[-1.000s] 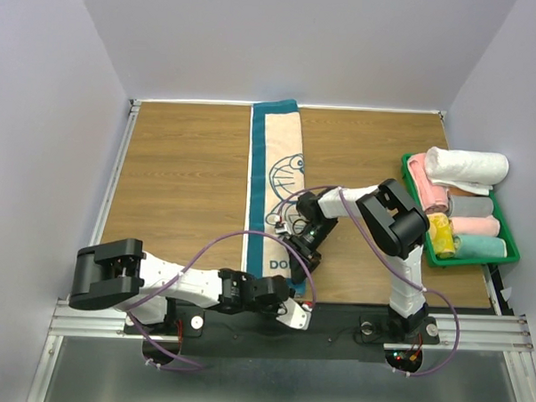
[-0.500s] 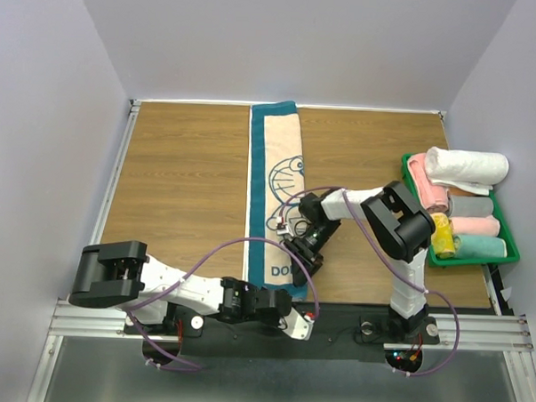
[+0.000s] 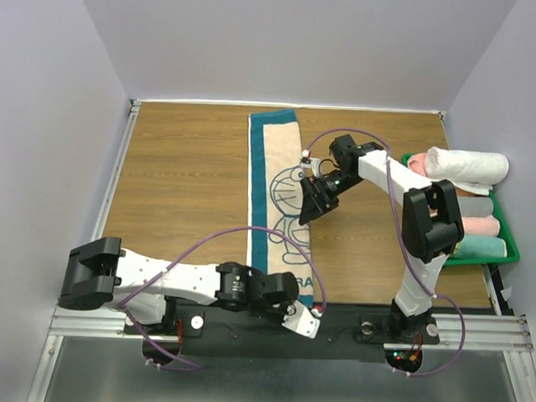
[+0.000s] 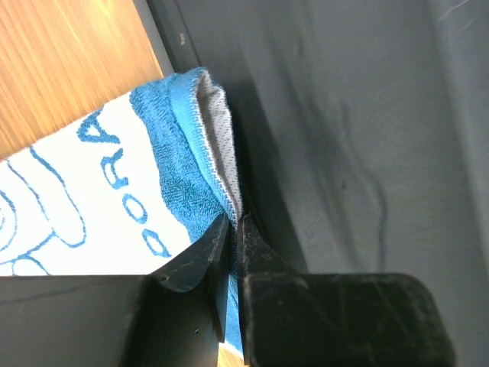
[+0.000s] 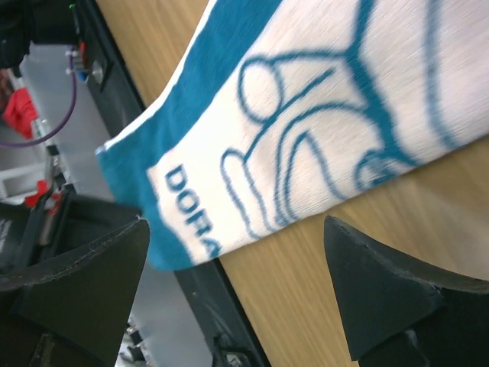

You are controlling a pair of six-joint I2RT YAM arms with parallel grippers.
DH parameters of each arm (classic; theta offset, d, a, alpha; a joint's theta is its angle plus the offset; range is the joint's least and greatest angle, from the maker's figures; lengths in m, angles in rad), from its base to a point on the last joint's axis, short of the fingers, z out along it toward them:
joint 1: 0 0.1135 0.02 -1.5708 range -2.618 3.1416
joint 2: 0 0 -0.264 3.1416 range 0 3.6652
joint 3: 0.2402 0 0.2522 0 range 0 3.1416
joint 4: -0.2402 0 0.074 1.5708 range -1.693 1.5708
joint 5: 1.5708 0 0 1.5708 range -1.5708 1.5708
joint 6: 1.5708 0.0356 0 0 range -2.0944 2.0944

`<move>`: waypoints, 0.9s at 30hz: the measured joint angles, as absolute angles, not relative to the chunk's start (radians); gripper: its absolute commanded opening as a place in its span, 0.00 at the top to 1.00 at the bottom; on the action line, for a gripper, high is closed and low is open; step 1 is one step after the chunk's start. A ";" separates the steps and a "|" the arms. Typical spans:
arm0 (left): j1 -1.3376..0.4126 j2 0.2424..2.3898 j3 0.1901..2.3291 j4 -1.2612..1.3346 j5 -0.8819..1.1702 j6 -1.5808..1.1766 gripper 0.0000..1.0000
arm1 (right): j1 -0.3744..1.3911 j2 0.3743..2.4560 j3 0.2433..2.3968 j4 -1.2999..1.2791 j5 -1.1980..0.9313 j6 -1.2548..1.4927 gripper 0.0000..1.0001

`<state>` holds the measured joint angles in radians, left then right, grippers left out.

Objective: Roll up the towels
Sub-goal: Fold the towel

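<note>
Top view, towel: The towel [image 3: 273, 188] lies flat and lengthwise down the middle of the surface [image 3: 180, 179]. Its cream field and teal border face up, and its near end reaches the black rail [image 3: 352, 316].
Top view, left gripper: The left gripper [image 3: 300, 315] sits low at the middle of the towel's near end, over the rail.
Top view, right gripper: The right gripper [image 3: 309, 205] hangs above the towel's right border about midway along, jaws wide and holding nothing.
Top view, tray: The green tray [image 3: 511, 252] at the right edge holds rolled towels [image 3: 470, 165], well apart from the work.
Left wrist, grip: The left gripper [image 4: 233, 225] has its jaws narrow, pinched on the teal hem of the towel [image 4: 92, 199]. The hem stands up against the rail [image 4: 344, 153].
Left wrist, doing it well: The bite looks thin. The first turn probably wants a slow lift, curling the end away over the lettering so the hem does not slip out.
Right wrist, jaws: The right gripper [image 5: 235, 223] is spread wide above the right edge of the towel [image 5: 321, 99], touching nothing. Bare surface [image 5: 306, 306] shows beside it.
Right wrist, doing it well: Driven from one grip alone, the roll would likely skew into a cone. The near end needs a matching hold or press alongside, with both sides advanced evenly and the edges kept in line.
</note>
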<state>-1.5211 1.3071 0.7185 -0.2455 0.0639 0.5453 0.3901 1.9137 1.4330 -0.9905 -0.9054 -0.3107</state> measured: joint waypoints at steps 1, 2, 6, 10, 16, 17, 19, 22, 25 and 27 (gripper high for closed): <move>-1.505 1.302 0.743 -0.262 0.097 0.550 1.00 | 0.378 1.914 1.451 -0.995 -0.893 -0.311 0.00; -1.484 1.299 0.765 -0.280 0.133 0.554 1.00 | 0.374 1.914 1.457 -0.996 -0.888 -0.311 0.00; -1.308 1.312 0.888 -0.356 0.255 0.609 1.00 | 0.346 1.914 1.491 -1.015 -0.870 -0.310 0.00; -1.088 1.402 1.063 -0.400 0.314 0.694 1.00 | 0.283 1.922 1.544 -1.025 -0.869 -0.306 0.00; -0.897 1.560 1.190 -0.408 0.356 0.766 1.00 | 0.177 1.925 1.619 -1.024 -0.863 -0.299 0.00; -0.871 1.584 1.196 -0.404 0.358 0.772 1.00 | 0.163 1.925 1.623 -1.023 -0.862 -0.299 0.00; -0.836 1.621 1.198 -0.393 0.360 0.783 1.00 | 0.153 1.925 1.622 -1.025 -0.861 -0.300 0.00; -0.792 1.667 1.198 -0.375 0.354 0.801 1.00 | 0.151 1.925 1.620 -1.025 -0.860 -0.302 0.00; -0.770 1.679 1.198 -0.354 0.347 0.816 1.00 | 0.151 1.925 1.597 -1.022 -0.863 -0.309 0.00; -0.757 1.688 1.201 -0.328 0.340 0.826 1.00 | 0.151 1.925 1.569 -1.023 -0.865 -0.313 0.00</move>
<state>-0.7570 1.6878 1.2007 -0.3279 0.3397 0.8257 0.1513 1.9251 1.5692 -1.0229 -0.8646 -0.3126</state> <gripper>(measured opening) 0.156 0.999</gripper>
